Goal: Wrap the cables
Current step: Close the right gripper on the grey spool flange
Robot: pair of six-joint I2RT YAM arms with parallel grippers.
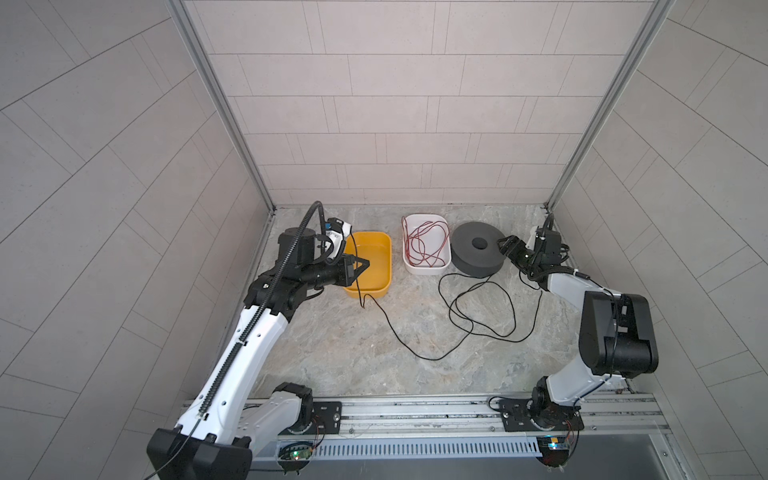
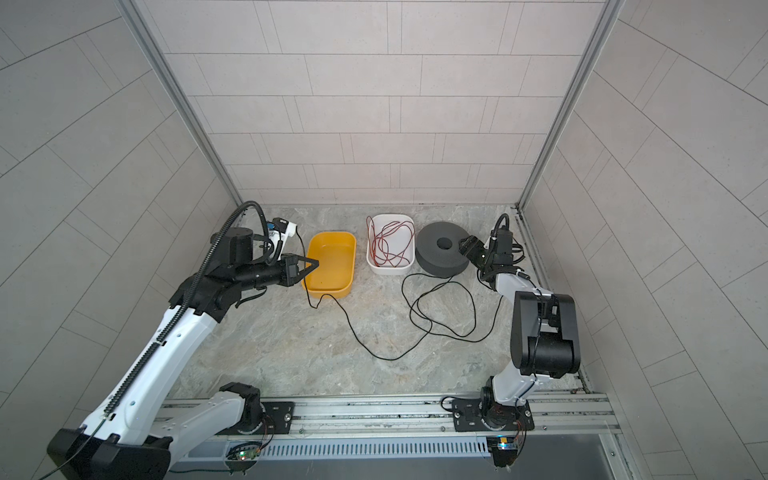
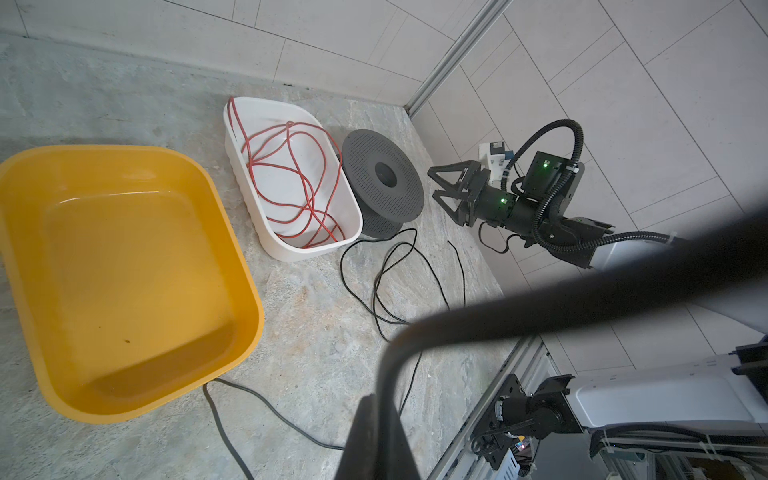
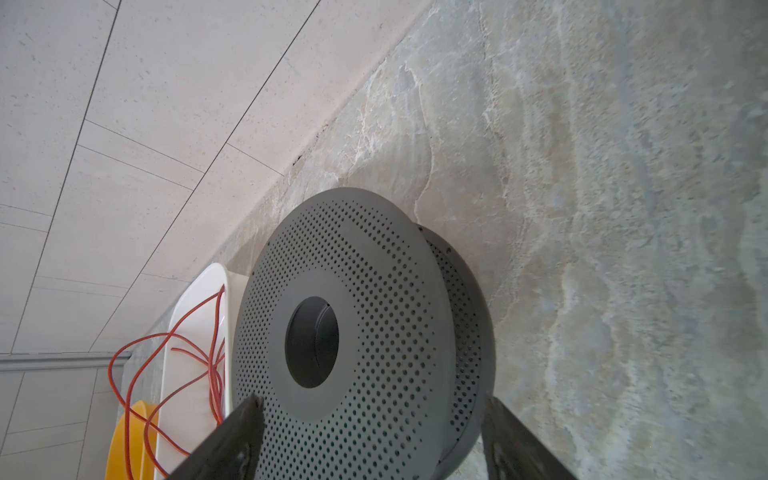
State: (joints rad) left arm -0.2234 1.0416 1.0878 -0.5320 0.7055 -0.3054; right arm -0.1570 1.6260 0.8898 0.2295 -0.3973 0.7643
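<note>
Left claw clamped shut on black cable, rest looped loose on counter; right claw, jaws apart, straddled gray spool rim. Best bet: grip spool squarely, keep cable taut w/o snags.

In my left wrist view the black cable runs so near the lens that it is only a thick blur, and the lower edge cuts off my left gripper. In my right wrist view that edge cuts off my right gripper and the grey spool, which hides part of the white tub.
</note>
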